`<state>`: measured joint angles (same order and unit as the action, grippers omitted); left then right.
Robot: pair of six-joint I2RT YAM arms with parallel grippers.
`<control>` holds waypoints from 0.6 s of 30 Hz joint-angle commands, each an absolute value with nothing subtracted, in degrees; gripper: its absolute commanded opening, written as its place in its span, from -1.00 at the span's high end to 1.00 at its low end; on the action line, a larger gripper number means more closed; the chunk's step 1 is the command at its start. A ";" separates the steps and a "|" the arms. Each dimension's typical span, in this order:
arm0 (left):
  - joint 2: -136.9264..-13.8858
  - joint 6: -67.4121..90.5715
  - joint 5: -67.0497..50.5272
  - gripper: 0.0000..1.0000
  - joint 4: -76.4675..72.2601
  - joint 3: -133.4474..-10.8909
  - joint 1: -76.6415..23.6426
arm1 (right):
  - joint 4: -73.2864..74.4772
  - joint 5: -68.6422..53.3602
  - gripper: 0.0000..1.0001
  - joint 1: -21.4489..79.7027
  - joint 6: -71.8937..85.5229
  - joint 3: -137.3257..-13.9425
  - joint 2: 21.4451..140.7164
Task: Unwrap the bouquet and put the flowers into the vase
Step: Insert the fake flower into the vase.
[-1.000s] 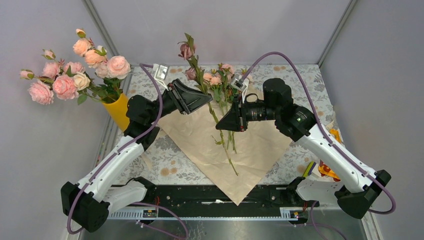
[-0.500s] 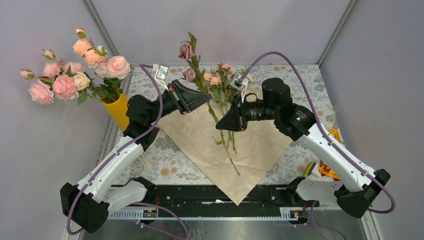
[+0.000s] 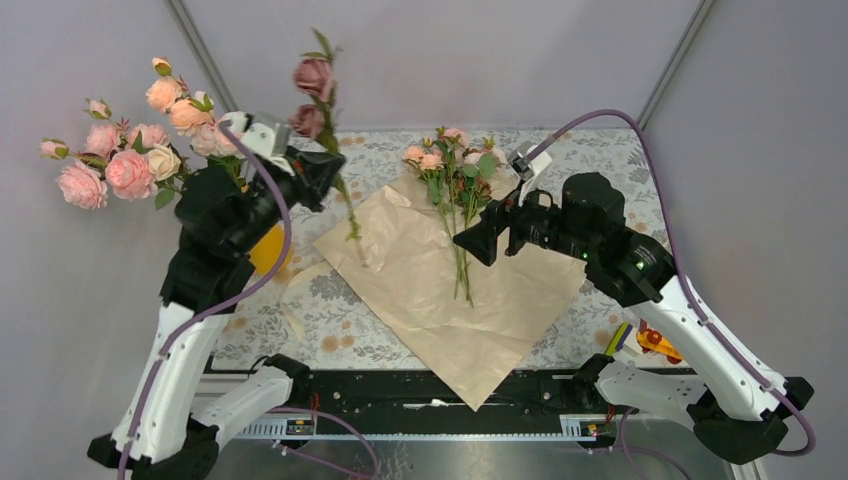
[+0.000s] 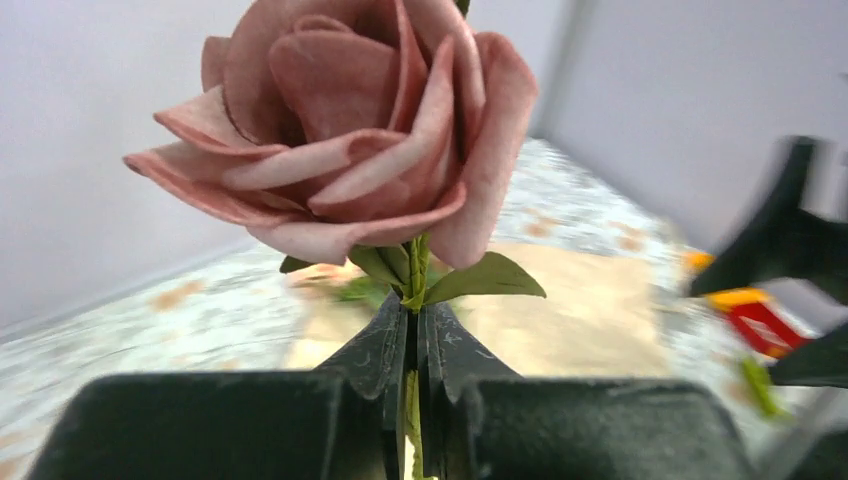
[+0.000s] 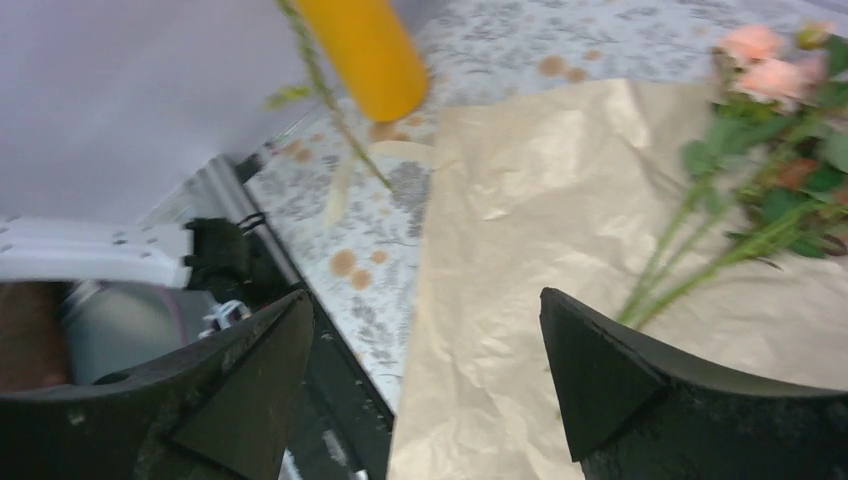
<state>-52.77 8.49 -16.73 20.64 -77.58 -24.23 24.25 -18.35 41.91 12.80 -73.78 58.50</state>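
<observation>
My left gripper [image 4: 412,330] is pinched tight on one thin stem [image 3: 346,207] bearing two mauve roses [image 3: 313,75], lifted in the air near the one yellow vase [image 5: 365,50]. The vase holds one big bunch of pale roses [image 3: 130,150]. My right gripper [image 5: 422,300] gapes wide and holds nothing. It hangs over the single flattened sheet of paper [image 3: 420,290], where the other flowers [image 3: 455,170] lie (too tangled to count).
</observation>
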 commanded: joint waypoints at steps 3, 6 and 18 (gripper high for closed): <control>-50.97 -6.38 6.19 1.00 28.75 -85.56 -18.30 | 27.91 2.26 -0.86 40.95 8.54 -71.58 58.97; -52.64 -9.38 12.41 1.00 30.43 -91.35 -17.55 | 27.87 3.31 -0.87 36.42 9.26 -69.00 58.85; -53.79 -15.33 27.49 1.00 29.18 -101.61 -13.41 | 26.62 -4.62 -0.88 17.41 11.11 -60.98 55.87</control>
<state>-52.75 -12.34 17.72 30.79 -96.40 -14.39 28.01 -2.59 19.92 10.94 -61.82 58.30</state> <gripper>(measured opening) 0.037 0.939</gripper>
